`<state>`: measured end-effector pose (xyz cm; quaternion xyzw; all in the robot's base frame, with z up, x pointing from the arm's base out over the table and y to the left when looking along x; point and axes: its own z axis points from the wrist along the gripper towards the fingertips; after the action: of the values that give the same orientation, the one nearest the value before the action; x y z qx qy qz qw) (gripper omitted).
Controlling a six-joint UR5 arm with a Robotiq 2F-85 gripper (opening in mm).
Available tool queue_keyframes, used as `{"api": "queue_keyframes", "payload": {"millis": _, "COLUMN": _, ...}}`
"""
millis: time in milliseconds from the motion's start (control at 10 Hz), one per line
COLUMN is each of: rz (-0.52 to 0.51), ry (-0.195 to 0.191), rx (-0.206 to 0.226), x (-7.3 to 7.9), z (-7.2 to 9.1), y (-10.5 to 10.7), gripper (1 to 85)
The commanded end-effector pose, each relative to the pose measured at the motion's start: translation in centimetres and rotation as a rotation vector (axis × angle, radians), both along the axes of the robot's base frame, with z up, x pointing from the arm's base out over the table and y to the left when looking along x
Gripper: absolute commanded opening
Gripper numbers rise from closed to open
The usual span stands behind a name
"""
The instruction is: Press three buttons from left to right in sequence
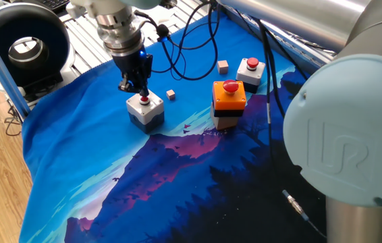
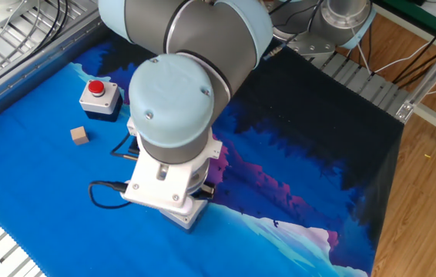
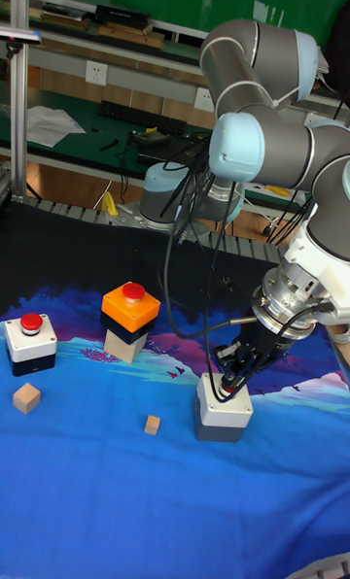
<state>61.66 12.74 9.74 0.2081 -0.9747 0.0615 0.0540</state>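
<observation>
White-grey button box [image 1: 144,109] beneath end effector [image 1: 135,86], fingers closed; "UR" logo [image 1: 340,150] on arm.

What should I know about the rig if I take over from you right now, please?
Pincer: tips right at the white-grey box, beside its small red button; fingers closed, contact unclear.
Orange-topped box stands mid-cloth, small white box behind it, both untouched by the arm.
Two wooden cubes lie loose on the blue cloth.
Done: none confirmed. Left: possibly all three presses.

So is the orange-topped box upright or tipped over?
Upright: the orange-topped box stands on its base on a wooden block, with the red mushroom button facing up.
</observation>
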Motion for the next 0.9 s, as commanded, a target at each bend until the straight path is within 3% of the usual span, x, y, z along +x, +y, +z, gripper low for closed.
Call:
{"api": "queue_keyframes", "payload": {"millis": 0, "rz": -0.001, "ry": 0.008, "rx": 0.008, "x": -0.04, "z": -0.28, "y": 0.34, "gripper": 1.0}}
{"api": "queue_keyframes", "payload": {"millis": 800, "rz": 0.018, "ry": 0.036, "rx": 0.0, "x": -0.63, "z": -0.04, "y": 0.37, "gripper": 1.0}}
